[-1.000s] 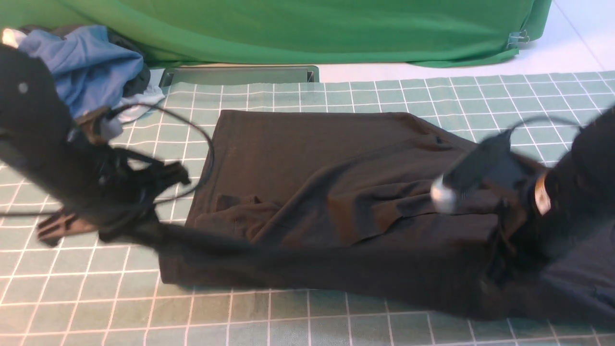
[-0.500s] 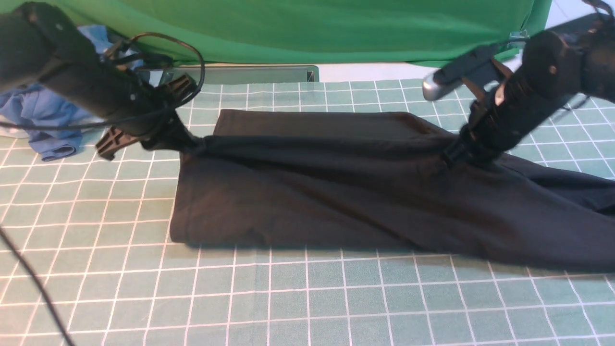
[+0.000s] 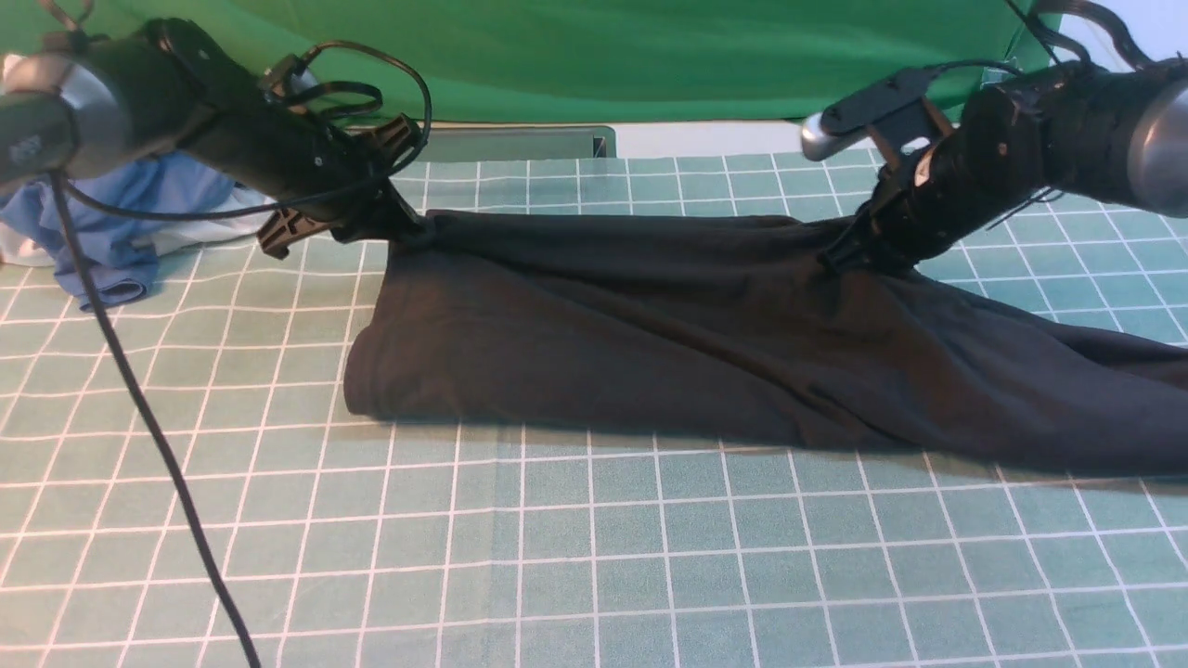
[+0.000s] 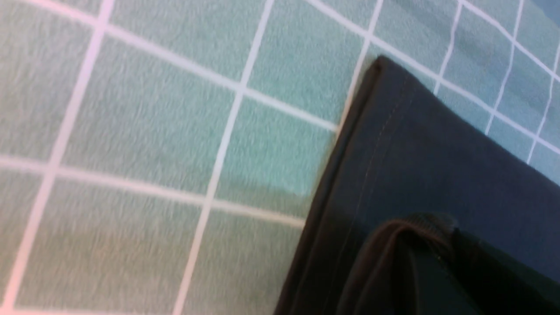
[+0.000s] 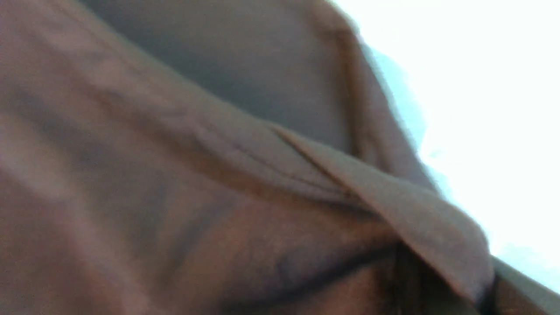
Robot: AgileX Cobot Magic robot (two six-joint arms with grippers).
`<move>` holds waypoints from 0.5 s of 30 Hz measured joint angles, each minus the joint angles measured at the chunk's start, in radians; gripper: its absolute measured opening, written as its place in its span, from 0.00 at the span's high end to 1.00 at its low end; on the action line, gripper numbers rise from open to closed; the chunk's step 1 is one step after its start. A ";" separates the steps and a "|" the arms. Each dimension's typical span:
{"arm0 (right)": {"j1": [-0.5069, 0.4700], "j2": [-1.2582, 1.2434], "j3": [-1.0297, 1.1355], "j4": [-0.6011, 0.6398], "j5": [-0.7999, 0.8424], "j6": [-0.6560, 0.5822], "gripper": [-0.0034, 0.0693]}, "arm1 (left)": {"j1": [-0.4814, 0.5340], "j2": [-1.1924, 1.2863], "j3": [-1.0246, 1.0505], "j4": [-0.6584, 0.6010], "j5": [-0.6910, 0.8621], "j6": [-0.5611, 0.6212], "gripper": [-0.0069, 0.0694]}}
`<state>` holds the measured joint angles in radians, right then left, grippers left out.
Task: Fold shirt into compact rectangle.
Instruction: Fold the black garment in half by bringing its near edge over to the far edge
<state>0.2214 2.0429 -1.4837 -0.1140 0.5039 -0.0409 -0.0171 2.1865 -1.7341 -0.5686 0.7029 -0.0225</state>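
Both clamped on the black T-shirt (image 3: 650, 343), left gripper (image 3: 406, 225) and right gripper (image 3: 840, 257) have carried its near edge to the far side of the grid mat (image 3: 557, 557): half-fold laid, release seems next.

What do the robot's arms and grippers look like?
Both arms are black with silver-grey joint sections. The left arm carries looping black cables, one trailing down. The right arm bears a silver-tipped black camera. Left gripper and right gripper are black.

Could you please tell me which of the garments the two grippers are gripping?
The black shirt, stretched across the grid mat; the blue garment lies crumpled at the far left, not held.
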 joint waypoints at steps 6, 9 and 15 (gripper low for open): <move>-0.031 0.026 -0.001 0.003 -0.096 0.048 0.85 | 0.000 0.012 -0.009 -0.013 -0.039 0.078 0.88; -0.031 0.031 -0.001 0.003 -0.138 0.049 0.85 | 0.000 0.012 -0.009 -0.013 -0.071 0.082 0.88; -0.031 0.045 -0.001 0.000 -0.190 0.050 0.76 | -0.001 0.013 -0.009 -0.005 -0.154 0.083 0.86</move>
<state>0.1899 2.0878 -1.4844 -0.1145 0.3136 0.0096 -0.0180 2.1993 -1.7431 -0.5731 0.5487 0.0602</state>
